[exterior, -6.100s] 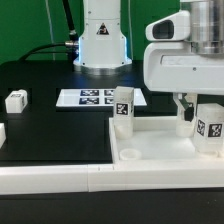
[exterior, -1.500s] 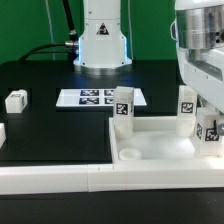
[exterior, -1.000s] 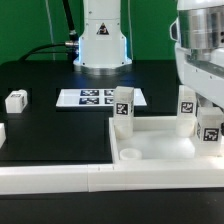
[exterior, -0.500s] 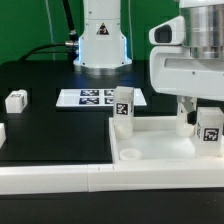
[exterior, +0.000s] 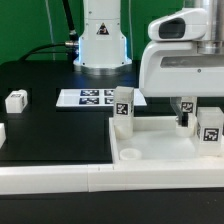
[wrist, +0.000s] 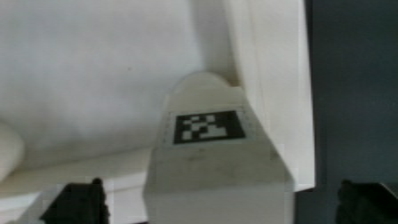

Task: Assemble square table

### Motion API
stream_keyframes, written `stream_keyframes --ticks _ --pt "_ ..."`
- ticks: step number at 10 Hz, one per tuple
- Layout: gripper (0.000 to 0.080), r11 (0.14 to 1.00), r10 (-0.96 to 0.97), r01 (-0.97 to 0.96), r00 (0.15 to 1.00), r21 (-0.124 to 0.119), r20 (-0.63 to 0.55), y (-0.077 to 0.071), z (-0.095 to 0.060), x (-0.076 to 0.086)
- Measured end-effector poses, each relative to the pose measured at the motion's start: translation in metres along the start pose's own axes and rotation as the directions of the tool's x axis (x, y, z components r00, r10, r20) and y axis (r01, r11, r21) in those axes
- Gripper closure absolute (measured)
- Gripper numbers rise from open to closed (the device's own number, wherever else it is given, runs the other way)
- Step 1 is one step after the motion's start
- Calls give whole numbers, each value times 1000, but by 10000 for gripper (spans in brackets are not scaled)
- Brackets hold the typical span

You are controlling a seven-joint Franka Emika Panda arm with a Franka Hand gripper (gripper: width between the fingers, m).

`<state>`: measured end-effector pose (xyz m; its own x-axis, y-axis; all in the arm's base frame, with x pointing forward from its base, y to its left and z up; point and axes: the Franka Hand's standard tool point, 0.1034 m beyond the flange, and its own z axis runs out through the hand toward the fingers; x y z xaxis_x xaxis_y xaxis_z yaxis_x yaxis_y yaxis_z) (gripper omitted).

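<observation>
So the square table top (exterior: 160, 150) sits on the black counter (exterior: 55, 120) at the exterior view's right, upside down with its rim up. One tagged leg (exterior: 122, 108) stands in the far corner socket nearer the exterior view's left, and a second leg (exterior: 211, 132) stands at the far corner on the exterior view's right, right under the robot's wrist. A loose leg (exterior: 16, 100) lies way off on the exterior view's left, and the marker board (exterior: 92, 98) is flat behind the top.

In the wrist view the claw (wrist: 221, 195) straddles that second leg (wrist: 217, 150), with the dark fingertips (wrist: 80, 200) showing on either side of it. They look set a bit apart from the leg, so the claw reads as spread and not squeezing anything, though the contact point itself is cut off.

Looks like the step is screwing this leg in. To do it well, the robot should keep the claw centred on the leg's axis, grab low and square, twist without tipping, and let the top stay braced against the white border bar (exterior: 60, 178) so it doesn't spin
</observation>
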<state>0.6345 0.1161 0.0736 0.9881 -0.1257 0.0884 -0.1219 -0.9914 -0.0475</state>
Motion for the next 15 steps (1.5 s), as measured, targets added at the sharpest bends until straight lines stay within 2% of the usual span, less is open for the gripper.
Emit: stream_keyframes --ticks 1,2,3,4,5,7,9,11,12,14,15 --pt "150 1000 15 -15 1000 -1 -1 1 0 0" --pt "278 1000 26 -26 1000 0 0 0 0 0" --pt "278 999 54 -54 999 0 0 0 0 0" --pt "415 989 150 -150 989 3 1 0 0 0" --pt "511 976 217 -217 976 3 1 0 0 0" --pt "511 942 336 -336 942 2 3 1 1 0" --pt "511 870 494 -494 870 1 5 3 1 -1" --pt "510 690 724 -724 690 -7 25 6 1 -1" --pt "510 557 830 -831 556 -2 44 7 2 -3" --pt "509 230 969 -973 227 -15 95 6 2 -6" --pt "509 133 986 -991 130 -23 105 6 2 -6"
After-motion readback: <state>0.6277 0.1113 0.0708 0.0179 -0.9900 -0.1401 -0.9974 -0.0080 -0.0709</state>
